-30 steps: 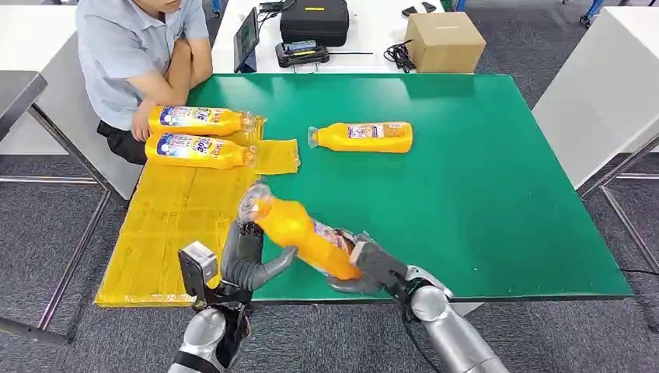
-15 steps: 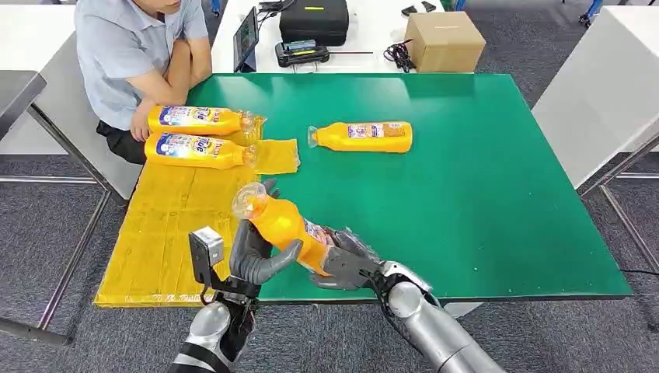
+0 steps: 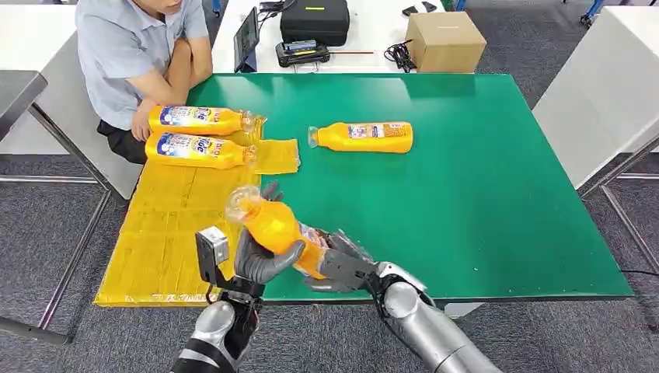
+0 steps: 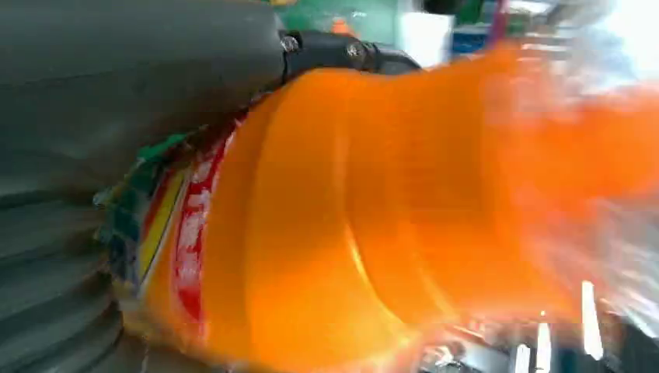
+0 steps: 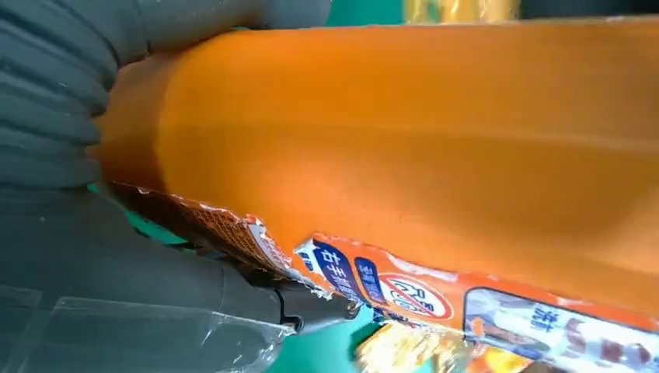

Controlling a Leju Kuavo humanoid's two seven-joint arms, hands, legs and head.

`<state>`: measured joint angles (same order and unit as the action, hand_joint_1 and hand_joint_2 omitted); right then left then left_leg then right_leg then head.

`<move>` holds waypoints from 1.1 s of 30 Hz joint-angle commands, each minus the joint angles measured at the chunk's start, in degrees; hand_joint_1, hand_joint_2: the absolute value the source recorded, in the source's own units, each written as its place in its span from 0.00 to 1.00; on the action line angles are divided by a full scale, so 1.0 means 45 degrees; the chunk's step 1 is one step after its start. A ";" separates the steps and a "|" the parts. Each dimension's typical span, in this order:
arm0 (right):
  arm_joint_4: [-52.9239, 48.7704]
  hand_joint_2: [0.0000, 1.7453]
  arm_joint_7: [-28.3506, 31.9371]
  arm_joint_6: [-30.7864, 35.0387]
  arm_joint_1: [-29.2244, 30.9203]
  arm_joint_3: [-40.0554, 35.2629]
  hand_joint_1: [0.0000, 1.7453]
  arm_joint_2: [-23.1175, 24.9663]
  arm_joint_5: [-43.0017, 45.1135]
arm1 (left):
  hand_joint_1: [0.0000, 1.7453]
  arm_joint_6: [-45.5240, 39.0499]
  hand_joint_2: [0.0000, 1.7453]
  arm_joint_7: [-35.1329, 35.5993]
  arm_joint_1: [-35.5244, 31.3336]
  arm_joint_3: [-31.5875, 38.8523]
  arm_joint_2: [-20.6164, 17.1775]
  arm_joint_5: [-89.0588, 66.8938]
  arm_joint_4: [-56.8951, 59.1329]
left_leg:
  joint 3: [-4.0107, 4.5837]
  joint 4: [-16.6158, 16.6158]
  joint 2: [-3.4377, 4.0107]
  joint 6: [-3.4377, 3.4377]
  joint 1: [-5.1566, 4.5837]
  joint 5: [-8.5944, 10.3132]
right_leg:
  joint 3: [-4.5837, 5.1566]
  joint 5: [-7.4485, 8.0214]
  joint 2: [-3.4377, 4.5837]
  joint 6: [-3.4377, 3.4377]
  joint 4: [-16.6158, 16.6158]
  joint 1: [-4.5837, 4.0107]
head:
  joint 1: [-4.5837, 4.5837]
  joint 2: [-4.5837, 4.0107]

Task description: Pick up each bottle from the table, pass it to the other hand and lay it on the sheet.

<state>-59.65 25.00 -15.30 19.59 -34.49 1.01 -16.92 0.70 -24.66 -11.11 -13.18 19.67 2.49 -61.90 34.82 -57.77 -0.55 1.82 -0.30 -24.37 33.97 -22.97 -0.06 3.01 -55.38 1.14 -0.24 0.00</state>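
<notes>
Both hands grip bottle point(image 3: 273, 227), shifted further left toward sheet point(image 3: 167, 225).

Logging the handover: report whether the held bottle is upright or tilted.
Tilted. The held bottle slants, its clear neck up toward the sheet, base low in the right hand, left hand around its middle.
</notes>
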 commanded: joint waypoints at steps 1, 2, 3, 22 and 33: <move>-0.0285 1.00 0.0188 -0.0476 0.0535 -0.0791 1.00 -0.0127 0.0453 | 0.00 0.0197 1.00 -0.0090 -0.0669 0.0355 0.0073 0.0092 0.1418 | -0.0043 -0.0005 0.0026 -0.0023 0.0012 -0.0023 | -0.0039 -0.0015 0.0018 -0.0028 -0.0002 -0.0014 | -0.0005 0.0000; -0.0303 1.00 0.0232 -0.0553 0.0548 -0.0800 1.00 -0.0140 0.0556 | 0.00 0.0292 1.00 -0.0121 -0.0681 0.0346 0.0073 0.0132 0.1442 | -0.0025 -0.0002 0.0020 -0.0016 0.0007 -0.0013 | -0.0023 -0.0007 0.0013 -0.0020 0.0001 -0.0008 | 0.0000 0.0000; -0.0304 1.00 0.0337 -0.0781 0.0577 -0.0818 1.00 -0.0138 0.0833 | 0.00 0.0597 1.00 -0.0180 -0.0719 0.0376 0.0073 0.0433 0.1547 | -0.0044 -0.0008 0.0027 -0.0024 0.0014 -0.0026 | -0.0042 -0.0017 0.0018 -0.0030 -0.0003 -0.0017 | 0.0000 0.0000; -0.0036 1.00 0.0389 -0.0780 0.0857 -0.1043 1.00 -0.0233 0.1310 | 0.00 0.1183 1.00 -0.0956 -0.0480 0.0424 0.0073 0.0905 0.0882 | -0.0020 -0.0005 0.0021 -0.0019 0.0010 -0.0015 | -0.0020 -0.0008 0.0014 -0.0022 -0.0002 -0.0011 | 0.0000 0.0000; 0.0022 1.00 0.0426 -0.0574 0.0636 -0.1009 1.00 -0.0310 0.1371 | 0.05 0.0042 1.00 -0.0703 -0.0410 0.0379 0.0069 -0.0407 0.0813 | -0.0033 0.0002 0.0011 -0.0020 0.0012 -0.0016 | -0.0036 -0.0012 0.0004 -0.0024 0.0006 -0.0014 | 0.0000 0.0000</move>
<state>-60.67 26.40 -18.12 20.97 -36.33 0.50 -10.80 4.17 -28.74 -11.45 -11.91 19.71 5.07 -61.29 34.84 -57.77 -0.55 1.82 -0.30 -24.37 33.99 -22.97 -0.06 3.01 -55.38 1.14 -0.24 0.00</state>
